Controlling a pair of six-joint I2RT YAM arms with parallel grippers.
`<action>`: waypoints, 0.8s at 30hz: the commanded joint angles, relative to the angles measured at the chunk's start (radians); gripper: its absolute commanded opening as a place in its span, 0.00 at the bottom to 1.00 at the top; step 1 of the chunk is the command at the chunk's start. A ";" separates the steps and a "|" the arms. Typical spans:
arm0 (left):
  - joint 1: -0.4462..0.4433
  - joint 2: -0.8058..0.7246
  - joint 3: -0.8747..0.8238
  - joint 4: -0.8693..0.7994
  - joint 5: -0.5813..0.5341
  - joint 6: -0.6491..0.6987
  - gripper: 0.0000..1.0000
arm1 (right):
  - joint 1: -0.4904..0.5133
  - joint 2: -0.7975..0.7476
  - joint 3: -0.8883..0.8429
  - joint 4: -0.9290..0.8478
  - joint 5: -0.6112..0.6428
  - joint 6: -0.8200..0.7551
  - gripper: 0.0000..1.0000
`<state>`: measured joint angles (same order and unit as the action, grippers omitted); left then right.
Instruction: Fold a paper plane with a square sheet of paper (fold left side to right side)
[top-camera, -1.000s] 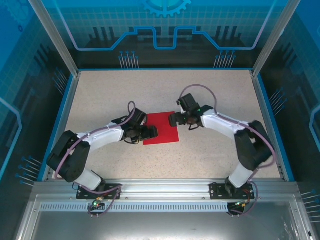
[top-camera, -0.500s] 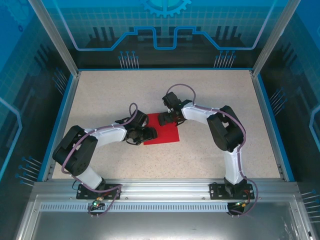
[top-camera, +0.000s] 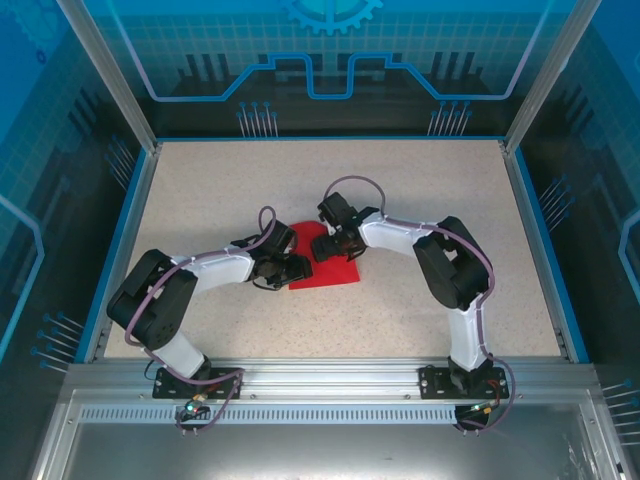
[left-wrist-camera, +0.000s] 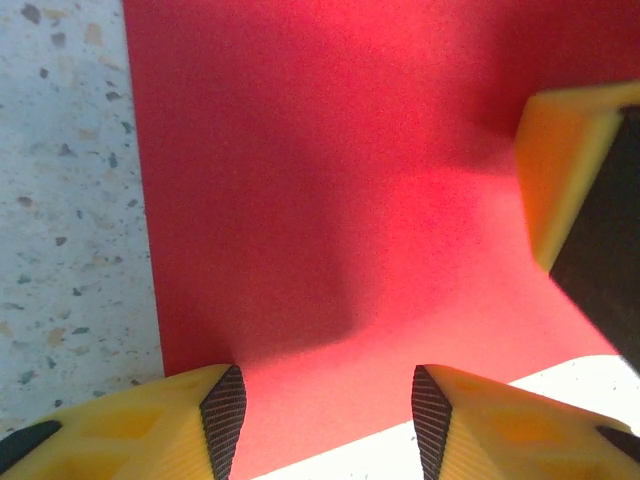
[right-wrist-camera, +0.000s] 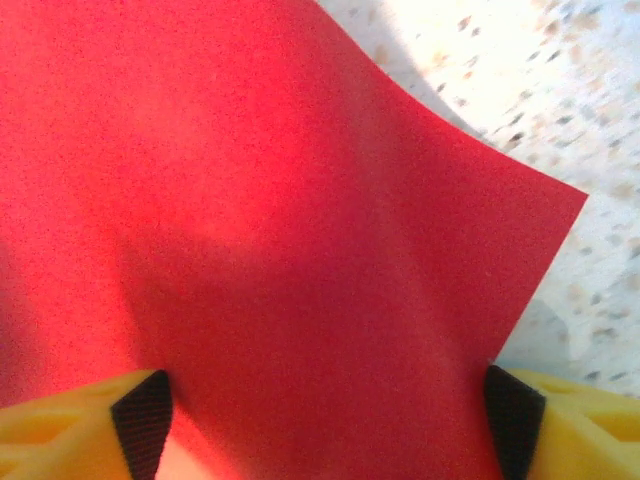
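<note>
Top view: one red sheet (top-camera: 338, 272) mid-tabletop (top-camera: 200, 190). Its near and left side lie flat and the far-right part looks lifted. Left gripper (top-camera: 300, 268) sits at the sheet's left edge, right gripper (top-camera: 326, 248) over the far-right part. Count: two arms, two grippers, one sheet.

Left wrist: jaws about half apart, straddling the paper's edge, no pinch yet. Paper lies flat between the yellow fingers (left-wrist-camera: 150, 430). The other gripper's finger (left-wrist-camera: 560, 160) is close by, upper right.

Right wrist: jaws wide and not clamped. The sheet bows up between them, with one free corner over the speckled top.

My read: the step is lifting the left side to carry it over to the right. To do it well, pinch both left corners shallow, move both in step, and land edge on edge before pressing the crease.
</note>
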<state>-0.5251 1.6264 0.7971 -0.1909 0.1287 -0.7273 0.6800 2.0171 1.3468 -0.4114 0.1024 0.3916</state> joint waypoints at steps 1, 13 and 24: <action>0.005 0.013 -0.012 -0.016 -0.012 0.010 0.52 | 0.035 -0.021 -0.039 -0.067 -0.096 0.021 0.79; 0.107 -0.245 -0.054 -0.007 0.085 0.068 0.58 | -0.003 -0.136 -0.086 -0.019 -0.263 -0.007 0.25; 0.257 -0.646 -0.119 0.054 0.260 0.132 0.79 | -0.165 -0.443 -0.236 0.054 -0.682 -0.094 0.21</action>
<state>-0.2886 1.0489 0.6937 -0.1745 0.3000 -0.6357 0.5568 1.6493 1.1316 -0.3626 -0.4004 0.3492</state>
